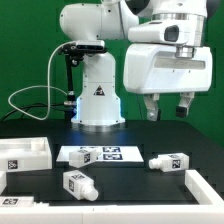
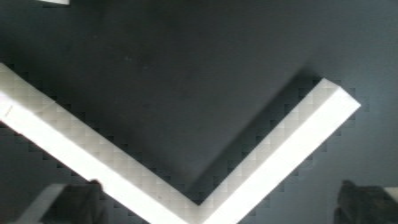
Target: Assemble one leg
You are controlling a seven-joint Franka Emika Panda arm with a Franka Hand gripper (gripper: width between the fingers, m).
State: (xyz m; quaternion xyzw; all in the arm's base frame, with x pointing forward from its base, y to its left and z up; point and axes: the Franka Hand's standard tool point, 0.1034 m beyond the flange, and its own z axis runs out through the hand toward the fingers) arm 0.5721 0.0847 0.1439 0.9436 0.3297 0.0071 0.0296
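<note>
Four legs show in the exterior view, each a small white peg with black-and-white tags. One leg lies on the dark table at the exterior view's right. Another leg lies at the front left, and a third rests at the marker board's left end. My gripper hangs high above the front-right rim corner, open and empty. In the wrist view my gripper is open, with dark fingers at the frame's edge. No leg shows in the wrist view.
The marker board lies before the robot base. A white rimmed panel sits at the exterior view's left. A white rim corner lies at the front right; it shows as a white V in the wrist view.
</note>
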